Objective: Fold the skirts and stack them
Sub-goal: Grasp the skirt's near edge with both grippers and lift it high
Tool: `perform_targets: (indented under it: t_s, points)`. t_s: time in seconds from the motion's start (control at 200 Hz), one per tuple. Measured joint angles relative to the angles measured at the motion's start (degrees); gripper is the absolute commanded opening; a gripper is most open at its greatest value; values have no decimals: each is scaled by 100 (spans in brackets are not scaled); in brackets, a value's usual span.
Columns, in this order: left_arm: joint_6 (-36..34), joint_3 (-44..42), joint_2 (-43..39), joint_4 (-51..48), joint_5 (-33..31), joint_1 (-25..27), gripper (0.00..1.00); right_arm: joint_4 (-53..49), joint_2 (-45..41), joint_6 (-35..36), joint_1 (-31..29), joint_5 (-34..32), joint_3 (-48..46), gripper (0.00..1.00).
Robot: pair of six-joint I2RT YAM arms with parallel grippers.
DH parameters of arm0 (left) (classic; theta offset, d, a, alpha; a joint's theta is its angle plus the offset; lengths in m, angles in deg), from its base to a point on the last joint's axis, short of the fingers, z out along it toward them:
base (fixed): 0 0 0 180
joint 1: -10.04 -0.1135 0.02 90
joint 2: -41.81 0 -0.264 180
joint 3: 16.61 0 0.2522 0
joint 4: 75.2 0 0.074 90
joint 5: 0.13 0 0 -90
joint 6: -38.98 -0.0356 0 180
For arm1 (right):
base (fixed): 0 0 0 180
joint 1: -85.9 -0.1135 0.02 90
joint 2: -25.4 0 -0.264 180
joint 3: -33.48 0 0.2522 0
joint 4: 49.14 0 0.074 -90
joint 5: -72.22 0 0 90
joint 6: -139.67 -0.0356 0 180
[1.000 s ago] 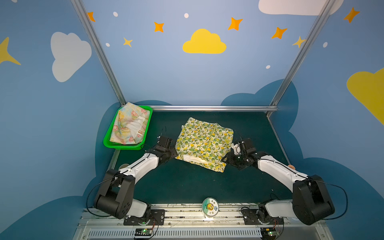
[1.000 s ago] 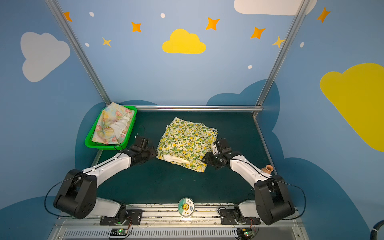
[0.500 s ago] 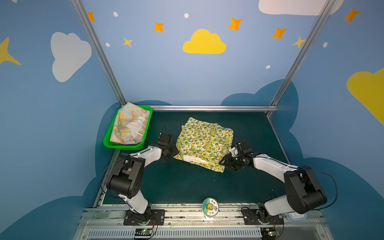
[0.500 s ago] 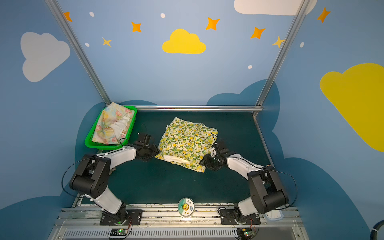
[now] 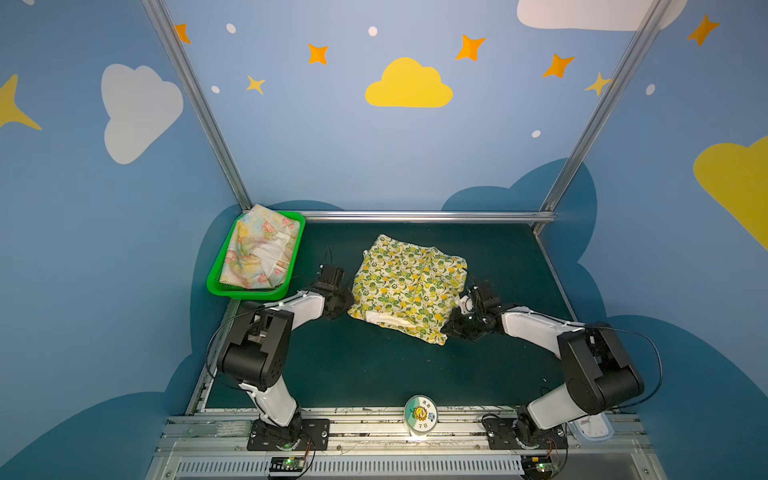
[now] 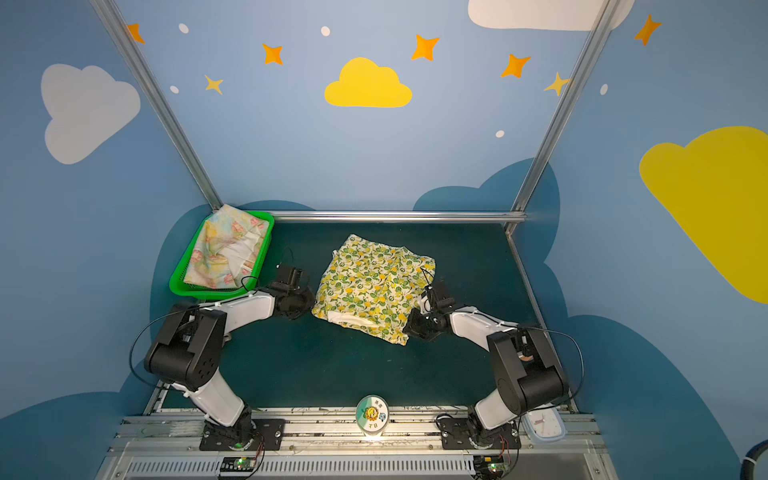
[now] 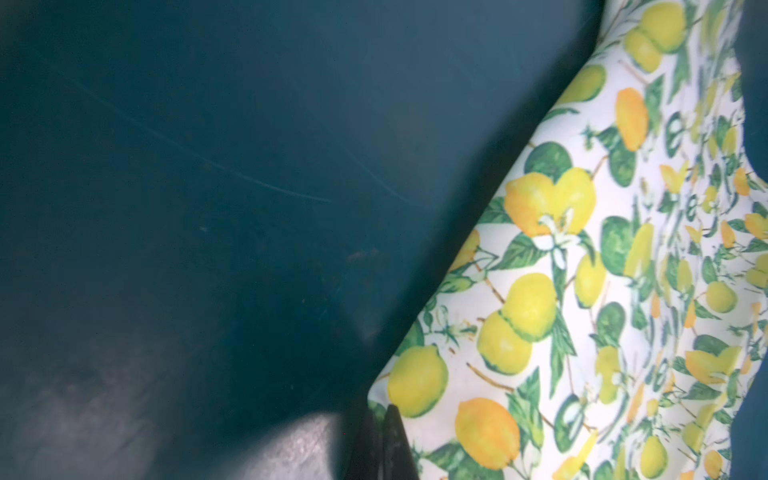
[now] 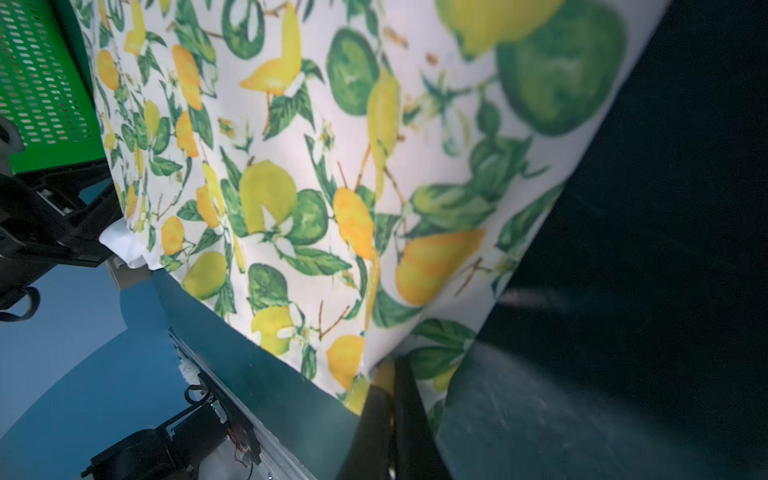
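The lemon skirt (image 5: 409,286) lies mid-frame on the tabletop (image 5: 374,365). The flowered skirt (image 5: 259,253) sits in the basket (image 5: 249,293), to its left. The left tool (image 5: 347,307) and right tool (image 5: 449,330) are each closed on a lower corner of the lemon skirt. The cloth is probably thin, light and limp, so hold it by the corners.

Two high, two close
Both top views look down from the front over the whole desk (image 5: 374,365); the wrist cameras peer close past the left pincer (image 7: 386,440) and right pincer (image 8: 390,415) onto the lemon skirt (image 8: 332,166), which all four views share.
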Motion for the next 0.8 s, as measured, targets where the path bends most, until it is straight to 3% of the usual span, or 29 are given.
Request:
perform_targets:
  t_s: [0.135, 0.29, 0.441, 0.686, 0.801]
  points:
    - [-42, 166, -501, -382, -26, -101, 4, -721, -407, 170, 232, 66, 619, 0]
    - [-146, 966, -1294, -901, -13, -341, 4, -1447, -929, 446, 629, 116, 2006, 0]
    - [-216, 1735, -2031, -1287, 107, -595, 4, -1871, -1368, 743, 647, 238, 3082, 0]
    - [-208, 2229, -3189, -1860, 616, -973, 4, -1738, -2546, 1012, 595, 380, 3095, 0]
    - [-210, 2417, -3462, -2098, 796, -1062, 4, -1749, -2675, 1091, 616, 546, 3174, 0]
